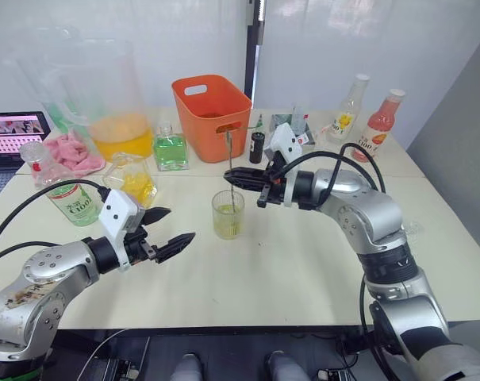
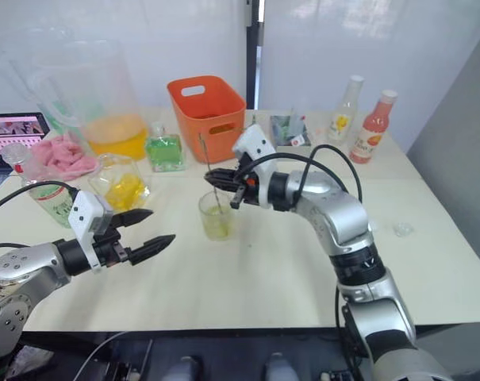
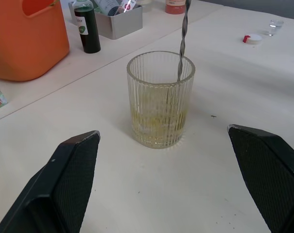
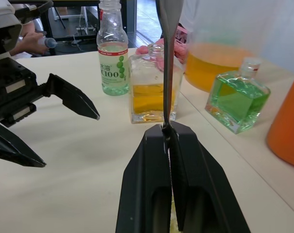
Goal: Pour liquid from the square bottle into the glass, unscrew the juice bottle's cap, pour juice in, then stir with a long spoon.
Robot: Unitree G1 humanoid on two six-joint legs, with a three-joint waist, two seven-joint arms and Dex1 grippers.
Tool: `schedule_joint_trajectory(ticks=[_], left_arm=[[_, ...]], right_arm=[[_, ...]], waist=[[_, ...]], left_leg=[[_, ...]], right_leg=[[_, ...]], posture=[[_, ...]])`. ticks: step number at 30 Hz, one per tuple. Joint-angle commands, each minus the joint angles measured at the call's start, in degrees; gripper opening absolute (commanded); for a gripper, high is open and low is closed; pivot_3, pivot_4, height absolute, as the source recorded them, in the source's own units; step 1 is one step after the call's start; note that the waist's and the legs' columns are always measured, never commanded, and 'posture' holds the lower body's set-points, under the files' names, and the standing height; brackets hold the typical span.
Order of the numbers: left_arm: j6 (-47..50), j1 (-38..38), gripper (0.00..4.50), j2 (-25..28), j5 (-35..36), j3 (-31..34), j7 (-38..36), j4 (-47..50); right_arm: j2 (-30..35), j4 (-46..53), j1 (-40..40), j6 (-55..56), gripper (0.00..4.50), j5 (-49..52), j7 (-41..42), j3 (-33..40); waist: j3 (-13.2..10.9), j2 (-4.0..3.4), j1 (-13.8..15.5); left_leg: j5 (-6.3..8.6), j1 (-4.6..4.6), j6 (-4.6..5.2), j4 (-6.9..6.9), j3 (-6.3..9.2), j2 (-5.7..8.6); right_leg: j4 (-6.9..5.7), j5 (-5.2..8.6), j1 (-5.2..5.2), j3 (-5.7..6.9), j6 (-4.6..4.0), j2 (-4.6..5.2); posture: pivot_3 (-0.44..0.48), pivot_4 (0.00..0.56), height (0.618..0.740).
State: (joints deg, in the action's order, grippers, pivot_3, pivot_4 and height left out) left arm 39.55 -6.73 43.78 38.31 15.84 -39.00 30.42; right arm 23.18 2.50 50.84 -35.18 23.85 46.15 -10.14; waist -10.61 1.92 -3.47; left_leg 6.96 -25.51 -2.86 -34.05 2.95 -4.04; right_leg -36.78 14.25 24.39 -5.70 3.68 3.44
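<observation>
Right gripper (image 4: 169, 133) holds the long spoon (image 3: 183, 34) upright in the glass (image 1: 228, 215) on a cream table (image 1: 303, 270)
White walls meet at a dark post behind the table, grey wall at the right. At the back stand a big pitcher (image 1: 117, 103) of orange liquid and an orange basket (image 1: 212, 107); the square bottle (image 1: 132, 178) and juice bottle (image 1: 61, 190) stand to the left, the juice bottle seemingly uncapped. The ribbed glass, holding a little yellow liquid, sits near the table's middle. The right fingers are pinched tight on the spoon's stem above the rim. The left gripper (image 1: 167, 230) hovers left of the glass, fingers spread wide, holding nothing
</observation>
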Motion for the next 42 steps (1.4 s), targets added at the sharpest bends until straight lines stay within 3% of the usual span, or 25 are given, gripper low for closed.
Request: schedule_joint_trajectory(ticks=[1,16,34,42], left_arm=[[-1.7,0.3,4.45,-0.1,-0.3,0.4,-0.3,1.2],[-1.3,0.9,4.45,0.1,0.0,0.0,0.4,2.3],[-1.7,-0.7,4.45,0.4,-0.9,-1.3,-0.2,0.7],[-1.4,0.1,4.45,0.7,-0.6,-0.9,-1.3,1.1]], right_arm=[[-0.7,-1.6,1.6,3.8,0.00,-1.9,0.1,0.8],[-9.0,-1.7,2.2,3.6,0.00,-0.6,-1.5,1.4],[-4.7,0.3,1.4,0.1,0.00,-1.5,1.8,0.0],[-4.1,-6.2,5.3,3.9,0.00,-4.4,1.9,1.0]], waist=[[0.0,0.00,-0.1],[0.0,0.00,-0.3],[0.0,0.00,-0.3],[0.0,0.00,-0.3]], left_leg=[[0.00,0.01,0.00,0.00,0.00,0.00],[0.00,0.01,0.00,0.00,0.01,0.00],[0.00,0.01,0.00,0.00,0.01,0.00],[0.00,0.02,0.00,0.00,0.01,0.00]], right_leg=[[0.00,0.00,0.00,0.00,0.00,0.00],[-0.07,-0.08,-0.01,0.00,-0.05,0.00],[-0.07,-0.08,-0.01,0.00,-0.06,0.00],[-0.08,-0.07,0.00,0.01,-0.05,0.00]], posture=[[0.000,0.150,0.738],[0.000,0.150,0.738],[0.000,0.150,0.738],[0.000,0.150,0.738]])
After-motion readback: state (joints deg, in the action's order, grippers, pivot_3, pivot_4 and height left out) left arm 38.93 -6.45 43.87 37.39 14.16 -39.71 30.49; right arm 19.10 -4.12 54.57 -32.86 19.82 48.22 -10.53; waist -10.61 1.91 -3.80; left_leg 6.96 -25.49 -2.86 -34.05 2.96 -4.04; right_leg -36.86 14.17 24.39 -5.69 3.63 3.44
